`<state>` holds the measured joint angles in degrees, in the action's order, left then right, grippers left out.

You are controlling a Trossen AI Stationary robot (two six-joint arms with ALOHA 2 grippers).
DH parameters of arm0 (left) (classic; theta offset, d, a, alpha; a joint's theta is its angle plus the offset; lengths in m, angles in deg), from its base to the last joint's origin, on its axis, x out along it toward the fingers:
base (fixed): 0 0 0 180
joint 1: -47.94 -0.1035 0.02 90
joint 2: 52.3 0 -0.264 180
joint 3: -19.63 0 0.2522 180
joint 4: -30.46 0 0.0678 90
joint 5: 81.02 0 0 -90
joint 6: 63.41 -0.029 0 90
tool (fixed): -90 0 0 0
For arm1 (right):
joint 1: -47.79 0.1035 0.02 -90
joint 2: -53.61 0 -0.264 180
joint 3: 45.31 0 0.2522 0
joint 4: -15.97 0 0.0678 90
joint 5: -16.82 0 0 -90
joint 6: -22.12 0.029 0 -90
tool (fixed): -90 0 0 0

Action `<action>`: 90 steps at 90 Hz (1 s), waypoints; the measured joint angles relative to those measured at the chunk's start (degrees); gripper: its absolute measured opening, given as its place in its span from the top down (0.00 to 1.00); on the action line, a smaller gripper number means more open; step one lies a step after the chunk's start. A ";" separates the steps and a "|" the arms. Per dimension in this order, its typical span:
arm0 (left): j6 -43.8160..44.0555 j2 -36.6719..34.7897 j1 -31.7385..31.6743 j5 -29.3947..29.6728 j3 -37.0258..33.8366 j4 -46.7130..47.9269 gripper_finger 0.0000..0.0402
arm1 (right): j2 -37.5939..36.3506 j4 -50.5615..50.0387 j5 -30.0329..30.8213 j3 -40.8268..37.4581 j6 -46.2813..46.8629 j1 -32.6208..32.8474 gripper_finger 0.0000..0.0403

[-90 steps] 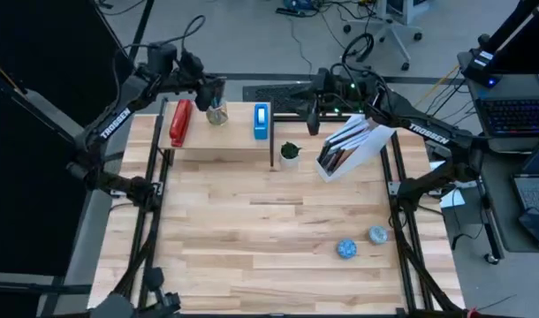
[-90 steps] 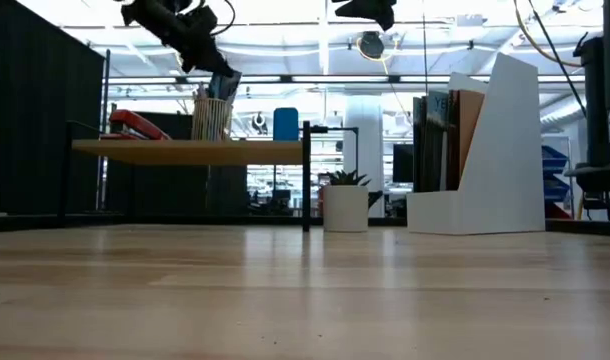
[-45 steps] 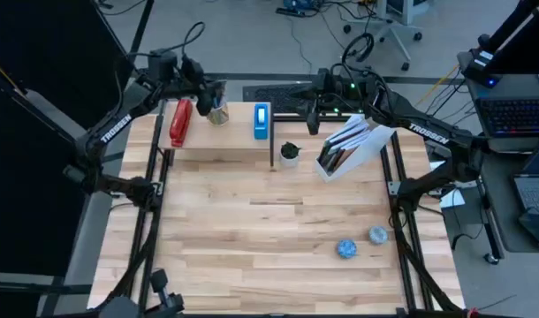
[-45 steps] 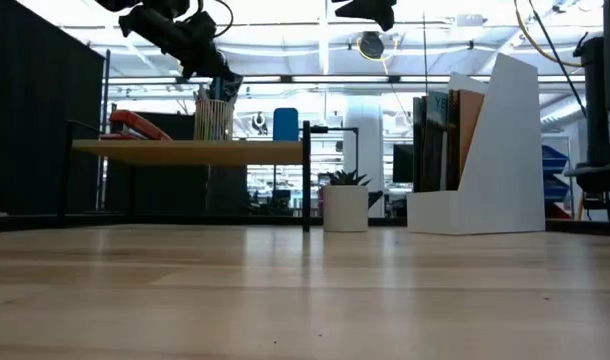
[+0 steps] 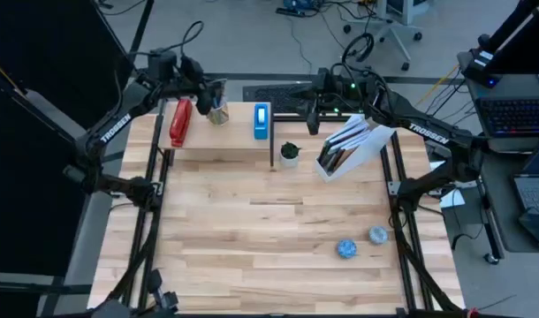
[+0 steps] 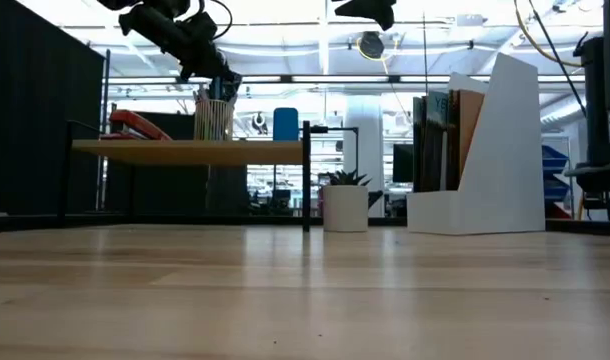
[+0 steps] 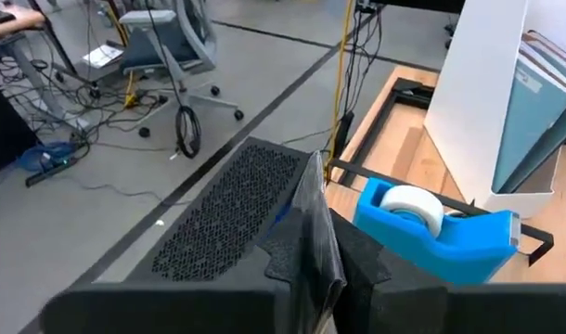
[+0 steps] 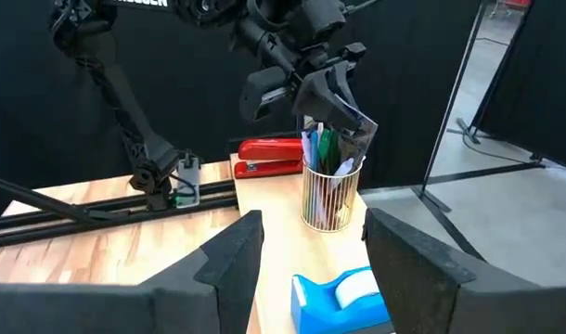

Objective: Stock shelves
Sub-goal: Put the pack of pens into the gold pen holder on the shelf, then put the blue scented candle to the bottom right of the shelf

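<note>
- The left tool (image 5: 212, 92) hangs just above the wire pen cup (image 5: 218, 114) on the low plank shelf (image 5: 221, 141) at the worktop's (image 5: 269, 230) far left; its fingers are pressed together on what looks like a thin dark item, which cannot be identified.
- On the shelf, a red stapler (image 5: 180, 123) lies beside the cup and a blue tape dispenser (image 5: 262, 121) sits near the shelf's right end.
- The right tool (image 5: 312, 119) waits in the air behind the small potted plant (image 5: 290, 152), fingers spread apart and empty in its own wrist view.
- The white file holder (image 5: 351, 148) stands on the worktop right of the plant, angled and already filled with folders.
- Two small round bluish objects (image 5: 346, 249) (image 5: 378, 235) rest near the worktop's right front, well apart from the shelf.
</note>
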<state>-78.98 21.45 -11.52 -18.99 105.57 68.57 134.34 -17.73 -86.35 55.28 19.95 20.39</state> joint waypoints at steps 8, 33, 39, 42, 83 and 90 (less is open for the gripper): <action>0.02 -0.65 -0.03 0.09 0.97 -0.40 0.81 | 0.00 -0.02 -0.05 0.00 -0.02 0.02 0.56; 0.12 -2.69 -0.04 1.68 1.86 -0.68 0.58 | 0.00 -0.07 -0.22 0.00 -0.02 0.02 0.56; 0.21 -2.87 -0.04 1.74 1.86 -0.72 0.55 | 0.00 -0.07 -0.22 0.00 -0.02 0.02 0.56; 0.24 -3.25 -0.04 1.88 1.88 -0.77 0.54 | 0.00 -0.08 -0.22 0.00 -0.02 0.02 0.56; 4.68 -9.61 3.64 1.08 10.78 -1.63 0.50 | 0.00 -0.69 -0.20 -0.02 -3.06 0.02 0.56; 5.23 -10.17 6.29 1.00 10.82 -1.06 0.50 | 0.00 -2.20 -0.17 -0.01 -3.06 0.01 0.56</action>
<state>-73.75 11.29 -5.22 -17.99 116.39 67.51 134.34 -19.93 -86.53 55.28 16.89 20.40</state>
